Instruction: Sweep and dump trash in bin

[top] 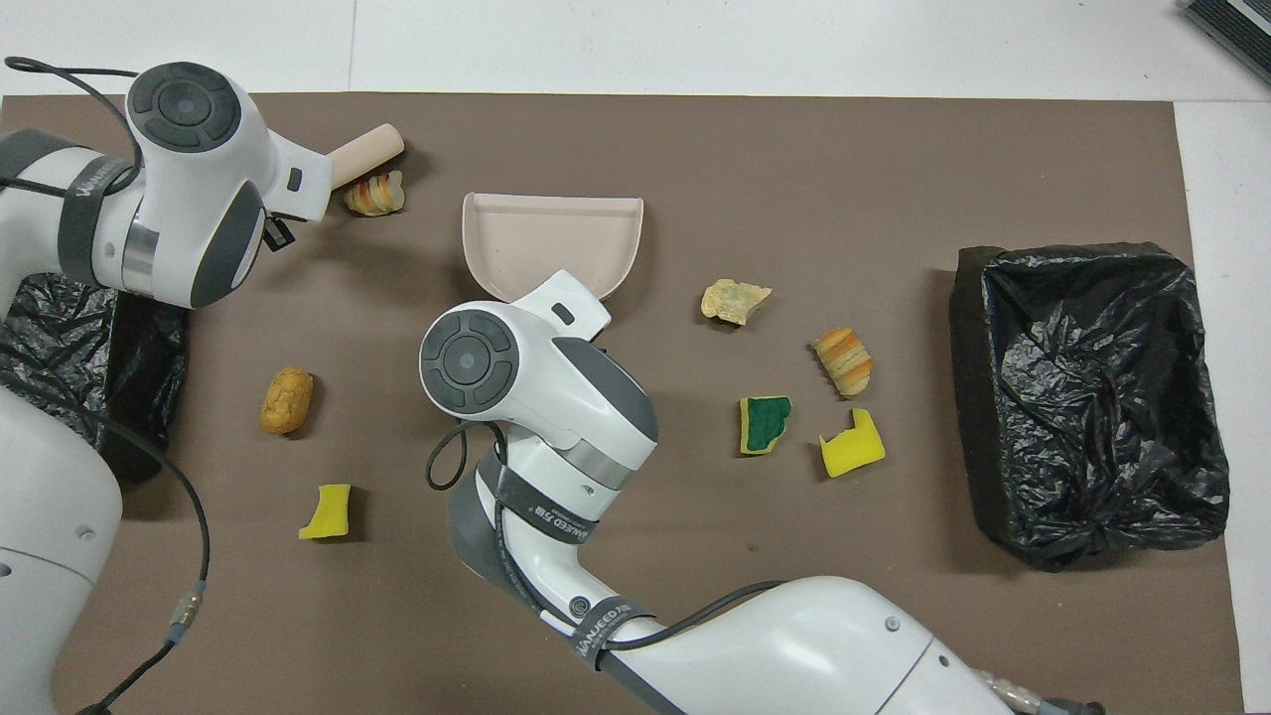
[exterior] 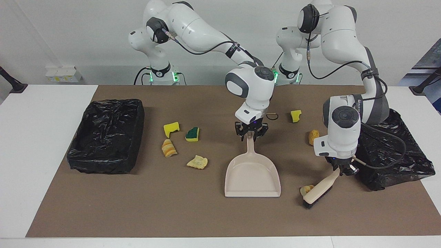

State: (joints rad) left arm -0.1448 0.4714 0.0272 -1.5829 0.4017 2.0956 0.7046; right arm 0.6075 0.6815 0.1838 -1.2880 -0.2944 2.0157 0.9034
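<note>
Bin (exterior: 105,136) lined in black plastic sits at the right arm's end of the mat, nothing visible inside; a second heap of black plastic (exterior: 396,151) lies at the left arm's end. Dustpan (exterior: 252,174) rests mid-mat, pan empty, with the right gripper (exterior: 251,135) closing on its handle. Four scraps – yellow sponge (exterior: 171,129), green-topped sponge (exterior: 192,134), striped piece (exterior: 168,148), pale crust (exterior: 197,162) – lie between dustpan and bin. The left gripper (exterior: 341,169) clamps the brush (exterior: 318,193), bristles down against another striped piece (exterior: 306,189). A round tan piece (exterior: 313,136) and a small yellow chunk (exterior: 295,115) lie nearer the robots.
</note>
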